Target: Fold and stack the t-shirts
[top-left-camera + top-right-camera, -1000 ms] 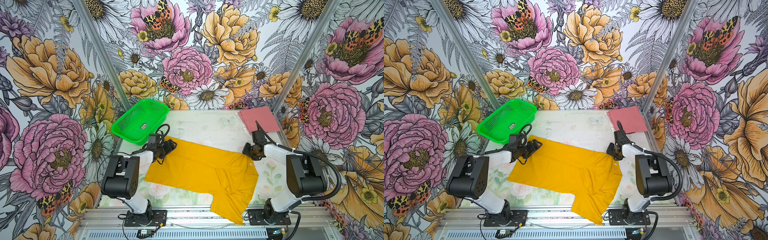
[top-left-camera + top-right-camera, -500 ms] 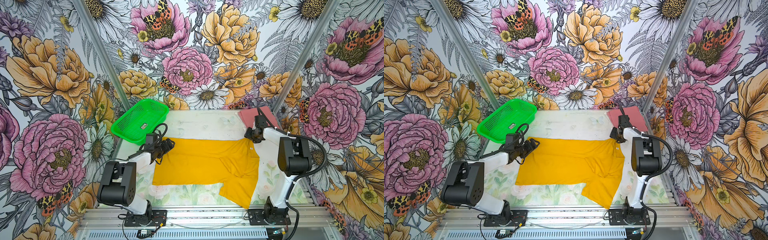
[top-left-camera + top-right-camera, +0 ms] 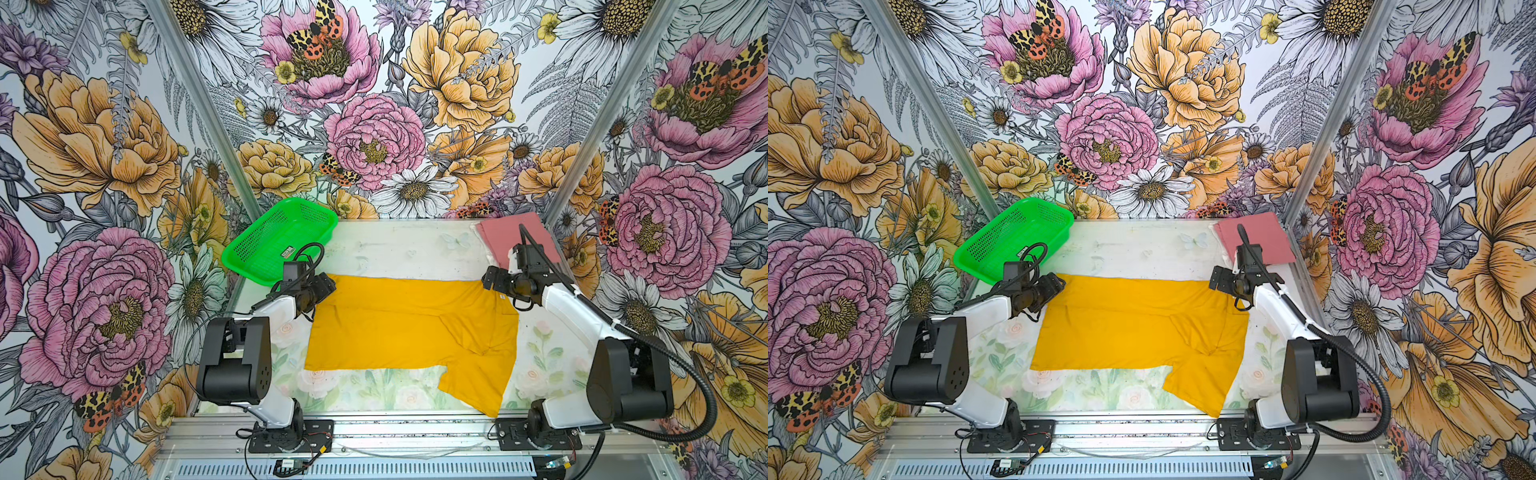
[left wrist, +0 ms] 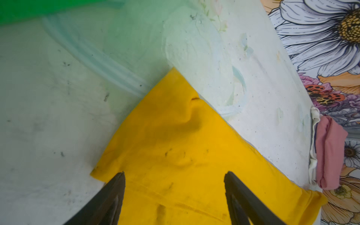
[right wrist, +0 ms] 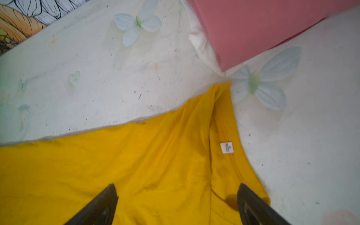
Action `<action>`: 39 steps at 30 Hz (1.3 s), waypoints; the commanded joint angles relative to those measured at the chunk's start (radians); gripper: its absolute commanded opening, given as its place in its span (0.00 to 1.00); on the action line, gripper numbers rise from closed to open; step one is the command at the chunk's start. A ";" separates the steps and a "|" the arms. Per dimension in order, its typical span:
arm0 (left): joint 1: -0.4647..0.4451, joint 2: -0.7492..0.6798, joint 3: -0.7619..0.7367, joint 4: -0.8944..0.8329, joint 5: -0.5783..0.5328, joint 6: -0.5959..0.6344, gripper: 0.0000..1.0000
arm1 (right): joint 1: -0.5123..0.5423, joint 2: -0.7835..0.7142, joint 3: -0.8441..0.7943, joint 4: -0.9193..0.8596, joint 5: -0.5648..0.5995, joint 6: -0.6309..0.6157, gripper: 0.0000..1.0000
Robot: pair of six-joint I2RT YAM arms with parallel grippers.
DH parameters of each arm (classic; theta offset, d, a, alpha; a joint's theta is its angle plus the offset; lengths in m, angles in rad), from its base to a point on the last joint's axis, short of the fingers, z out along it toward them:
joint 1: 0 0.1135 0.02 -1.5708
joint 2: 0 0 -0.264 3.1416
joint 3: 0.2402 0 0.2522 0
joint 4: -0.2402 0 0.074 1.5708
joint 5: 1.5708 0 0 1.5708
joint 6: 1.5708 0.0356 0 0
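Top views: the yellow t-shirt (image 3: 407,328) lies flat mid-counter (image 3: 407,249), folded once, with one sleeve (image 3: 473,386) trailing. The pink t-shirt (image 3: 519,237) sits folded in the far right corner.
Left wrist: the left tool (image 4: 174,175) is spread wide over the shirt's corner, empty.
Right wrist: the right tool (image 5: 177,187) is also wide and empty by the collar, raised clear of the cloth.
Next, I judge: tuck the sleeve in, then fold across.

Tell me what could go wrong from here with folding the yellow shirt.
1. One sleeve of the yellow shirt sticks out toward the near edge of the table; the next fold may leave it bunched or dangling.
2. Cloth by the collar lies creased; folding over it could lock that in.
3. The open right gripper is close to the pink shirt; a careless swing might disturb it.
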 commanded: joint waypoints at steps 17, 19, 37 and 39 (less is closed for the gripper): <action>0.048 0.115 0.080 -0.061 -0.102 0.047 0.65 | 0.281 -0.281 -0.305 -0.205 0.069 0.216 0.70; 0.045 0.130 0.090 -0.070 -0.100 0.045 0.64 | 0.301 -0.288 -0.324 -0.205 0.069 0.230 0.69; -0.026 0.178 0.125 -0.112 -0.159 0.012 0.37 | 0.346 -0.307 -0.369 -0.166 0.064 0.265 0.36; -0.028 0.156 0.115 -0.118 -0.179 0.011 0.34 | 0.347 -0.312 -0.367 -0.166 0.065 0.265 0.28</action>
